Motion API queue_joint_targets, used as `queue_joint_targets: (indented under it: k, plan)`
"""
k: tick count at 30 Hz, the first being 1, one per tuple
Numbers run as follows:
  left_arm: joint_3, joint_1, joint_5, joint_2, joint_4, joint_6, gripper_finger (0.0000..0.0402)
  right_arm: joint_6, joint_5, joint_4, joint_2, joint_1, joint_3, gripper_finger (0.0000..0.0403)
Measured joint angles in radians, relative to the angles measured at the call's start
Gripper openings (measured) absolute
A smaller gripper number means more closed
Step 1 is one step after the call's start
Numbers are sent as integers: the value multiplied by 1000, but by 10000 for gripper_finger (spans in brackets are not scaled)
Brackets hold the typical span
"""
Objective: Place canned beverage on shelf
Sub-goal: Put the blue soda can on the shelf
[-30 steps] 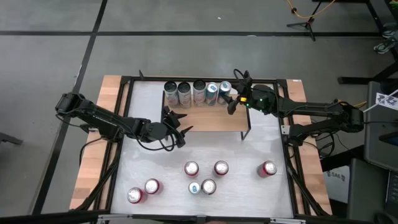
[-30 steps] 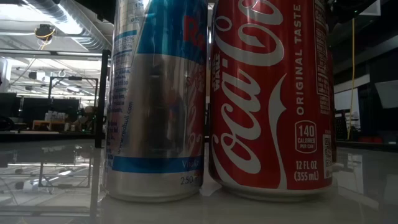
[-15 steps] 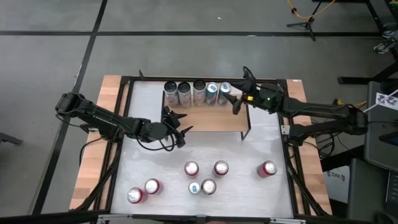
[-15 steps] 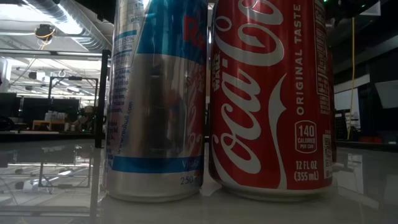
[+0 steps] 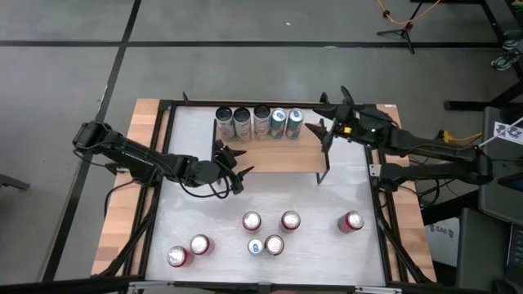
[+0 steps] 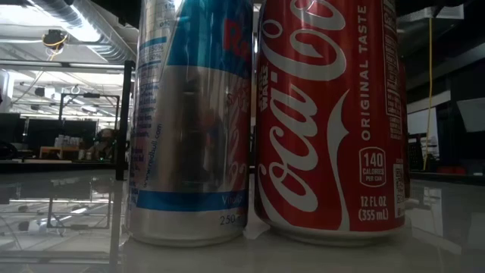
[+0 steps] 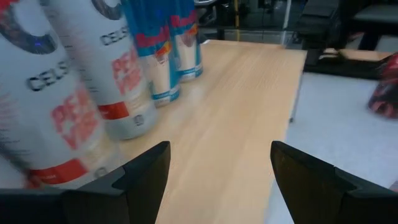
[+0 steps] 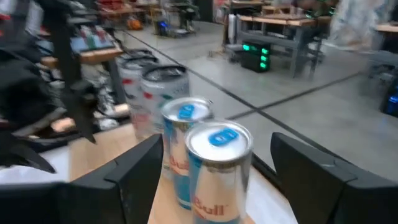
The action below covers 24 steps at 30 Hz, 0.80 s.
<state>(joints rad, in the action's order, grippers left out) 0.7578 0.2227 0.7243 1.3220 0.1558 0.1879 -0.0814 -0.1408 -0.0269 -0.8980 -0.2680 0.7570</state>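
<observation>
Cans (image 5: 259, 122): five in a row along the shelf's (image 5: 278, 155) far edge. Right gripper (image 5: 327, 129), spread and empty, just beside the row's end; left gripper (image 5: 237, 161) spread at the shelf's left edge. Seven more cans (image 5: 271, 243) stand on the counter (image 5: 204, 204)

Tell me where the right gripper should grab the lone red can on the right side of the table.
The can stands upright, apart from the other cans, so it looks open all round. Probably best to clamp its round side wall, coming from the right arm's side. The right gripper is open at the shelf end, so it would need to swing back toward it.
</observation>
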Motion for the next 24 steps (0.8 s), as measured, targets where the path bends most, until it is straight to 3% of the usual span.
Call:
queue_joint_targets:
  k: [8, 18, 24]
  plan:
    - [0, 87, -131, 0, 112, -39, 270, -24, 269, -13, 67, 55, 0, 287]
    - [11, 247, -135, 0, 211, -37, 270, -23, 287, -35, 46, 288, 2, 287]
    - [75, 342, -133, 22, 212, -34, 270, -19, 283, -27, 28, 371, 2, 287]
